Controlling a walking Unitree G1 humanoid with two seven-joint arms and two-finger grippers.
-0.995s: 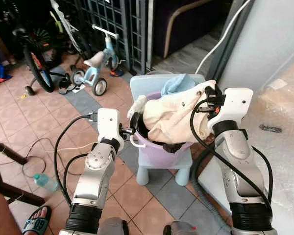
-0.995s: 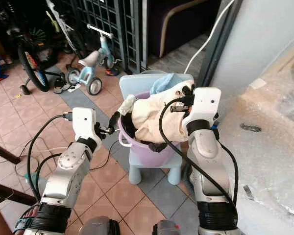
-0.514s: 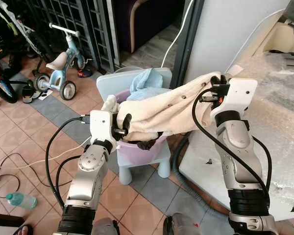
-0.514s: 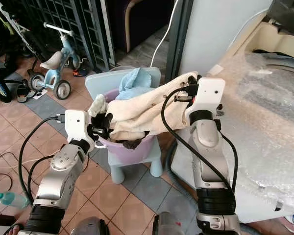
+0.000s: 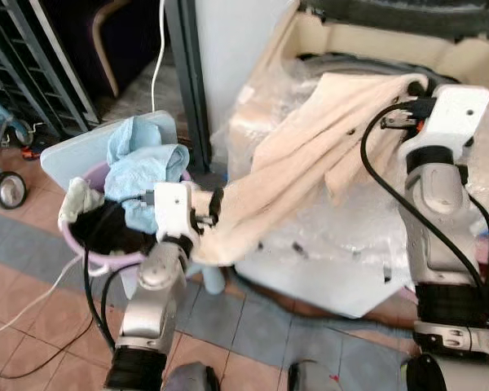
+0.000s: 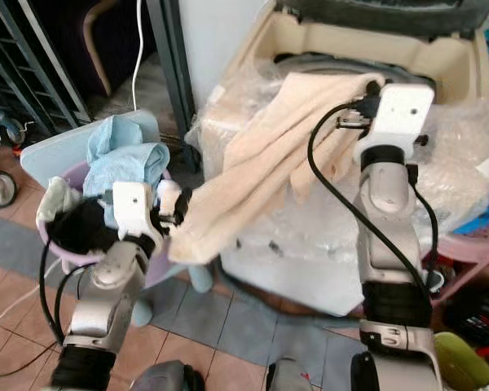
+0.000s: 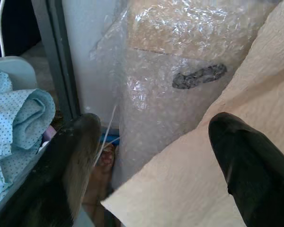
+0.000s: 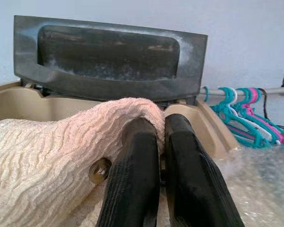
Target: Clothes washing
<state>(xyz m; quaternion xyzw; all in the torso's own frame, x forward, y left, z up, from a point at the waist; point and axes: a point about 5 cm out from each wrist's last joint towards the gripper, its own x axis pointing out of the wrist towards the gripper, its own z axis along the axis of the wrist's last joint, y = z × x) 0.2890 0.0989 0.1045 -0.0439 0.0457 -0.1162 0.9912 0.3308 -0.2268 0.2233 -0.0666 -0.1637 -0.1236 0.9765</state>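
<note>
Cream garment (image 5: 310, 147) lifted from basin (image 5: 90, 248) (right fingers (image 8: 151, 189) pinching) to washer (image 6: 440, 61).

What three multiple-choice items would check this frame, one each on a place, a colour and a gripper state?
1. Where is the light blue cloth?
A. in the purple basket
B. on the floor
C. inside the washing machine

2. What colour is the garment stretched between the arms?
A. blue
B. cream
C. black

3. How is the right gripper?
A. open, holding nothing
B. shut on the garment
C. shut on a hanger

Answers: 1 A, it lies heaped at the basket's rim; 2 B, cream knit with buttons; 3 B, the right wrist view has both fingers pinching the fabric.
</note>
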